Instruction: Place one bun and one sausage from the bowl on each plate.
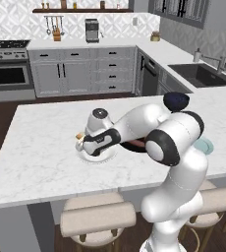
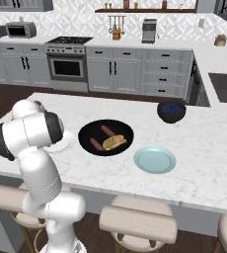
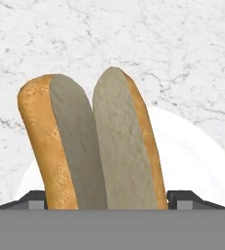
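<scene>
Golden split bun point(image 3: 97, 146) sits between your gripper's point(image 3: 107, 197) wide-apart fingers, right over the white plate point(image 3: 192, 161). Your black bowl point(image 2: 105, 137) has two sausages point(image 2: 107, 131) and another bun point(image 2: 114, 143). Blue-green plate point(image 2: 155, 159) lies beside it.

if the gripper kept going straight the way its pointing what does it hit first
The split bun between the gripper's wide jaws comes first; right behind it lies the white plate. Whether the bun already rests on that plate is unclear.
</scene>
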